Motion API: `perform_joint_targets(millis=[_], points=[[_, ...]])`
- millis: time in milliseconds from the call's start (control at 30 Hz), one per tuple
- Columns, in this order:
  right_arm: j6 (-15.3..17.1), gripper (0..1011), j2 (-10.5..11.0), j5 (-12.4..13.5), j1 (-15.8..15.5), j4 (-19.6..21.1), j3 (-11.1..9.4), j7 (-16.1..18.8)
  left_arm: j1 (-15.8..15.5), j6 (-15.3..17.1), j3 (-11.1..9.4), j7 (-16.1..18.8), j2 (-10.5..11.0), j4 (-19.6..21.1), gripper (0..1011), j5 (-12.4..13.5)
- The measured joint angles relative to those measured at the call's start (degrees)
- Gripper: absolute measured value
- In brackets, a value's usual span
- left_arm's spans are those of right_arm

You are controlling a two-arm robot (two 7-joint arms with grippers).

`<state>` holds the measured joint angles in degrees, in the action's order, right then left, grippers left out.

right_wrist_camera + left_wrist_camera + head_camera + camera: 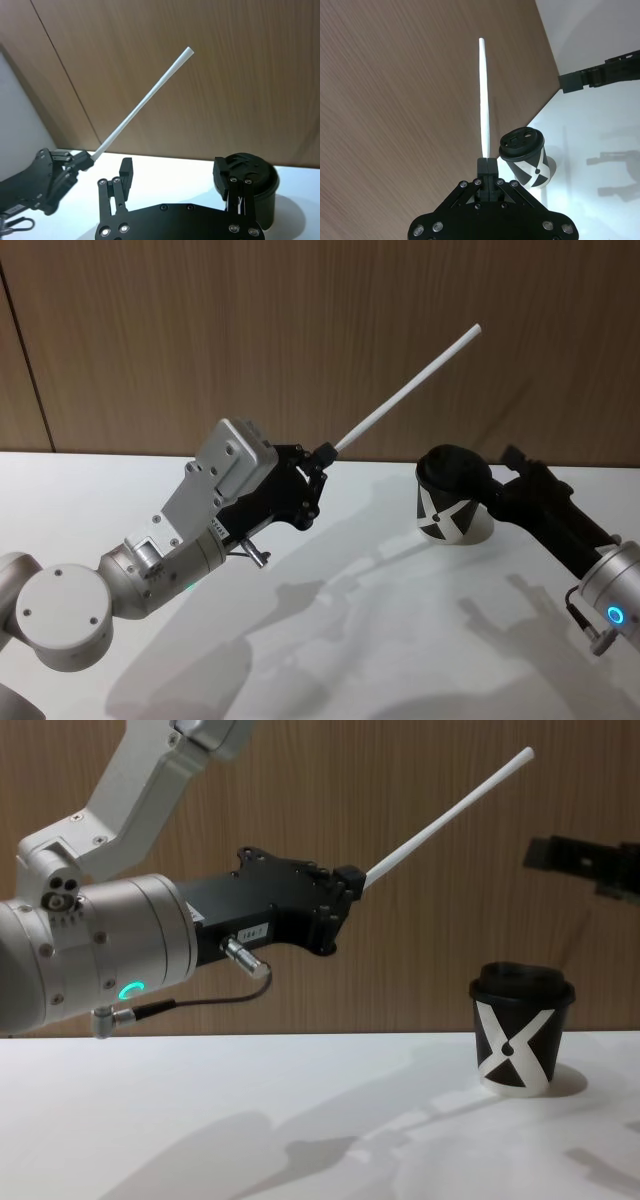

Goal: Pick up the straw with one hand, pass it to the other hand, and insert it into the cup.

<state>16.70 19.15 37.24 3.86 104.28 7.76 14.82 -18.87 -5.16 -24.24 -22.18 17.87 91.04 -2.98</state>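
1. Nearest: left wrist [100,960], a big silver-grey cylinder with a lit green ring [131,990] and a thin black cable [200,1003] looping under it. The arm comes in from the robot's left, raised off the white counter [200,1120].
2. Left gripper [352,878]: fingers pinched narrow on the lower end of the straw [450,818]. The grip sits at the very end, so nearly the whole length stands free.
3. Straw: white, straight, tilted. It rises from the fingertips up and toward the robot's right. In the chest view the free tip is high against the wall, roughly over the cup and well above its lid. It touches neither cup nor counter.
4. Cup [518,1040]: black, with the white X mark facing the robot and the black lid on. It stands upright on the counter, to the right of the left gripper and lower than it. Shadows of arm and straw lie on the counter in front.
5. Right gripper [172,170]: fingers spread wide, nothing between them. In the right wrist view the cup is just beside one finger [221,175]. In the chest view the gripper is higher than the lid, up to the right and clear of it. Right wrist [625,585] shows a blue ring [614,616].
6. Farthest: wood-panelled wall [200,340] behind the counter.
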Motion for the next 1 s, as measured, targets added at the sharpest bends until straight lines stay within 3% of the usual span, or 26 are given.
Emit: perform_joint_targets(millis=[433,1000], points=[[8.02,1001,-1.33,9.28,2.61,-0.4,-1.91,0.76,0.0,0.0,0.0,0.0,0.0,0.0,0,0.0],[13.33,1001,-4.22,15.39,6.44,-2.27,-2.06,-2.15,0.0,0.0,0.0,0.0,0.0,0.0,0,0.0]])
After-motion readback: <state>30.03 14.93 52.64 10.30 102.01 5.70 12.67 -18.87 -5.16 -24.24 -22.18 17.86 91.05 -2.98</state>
